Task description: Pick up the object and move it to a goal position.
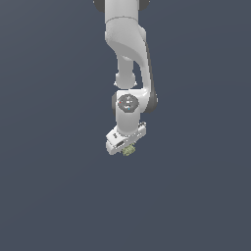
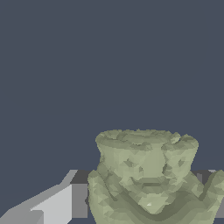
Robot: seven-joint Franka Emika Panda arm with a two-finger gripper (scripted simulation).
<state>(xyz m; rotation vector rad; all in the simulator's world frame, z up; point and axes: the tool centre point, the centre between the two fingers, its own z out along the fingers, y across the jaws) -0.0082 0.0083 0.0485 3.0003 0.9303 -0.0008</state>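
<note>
The object (image 1: 129,151) is a small lumpy olive-green blob with paler mottling, peeking out just under the white hand of my gripper (image 1: 127,147) in the exterior view. In the wrist view the object (image 2: 146,173) fills the space between the two fingers. One grey-white finger (image 2: 57,205) presses against one side of it, and only a sliver of the other finger (image 2: 218,205) shows on the opposite side. The gripper is shut on the object. The fingertips are hidden by the hand in the exterior view.
The white arm (image 1: 128,49) hangs down from the top of the exterior view. A plain dark blue-grey surface (image 1: 49,196) lies all around, with no other objects or goal marker in view.
</note>
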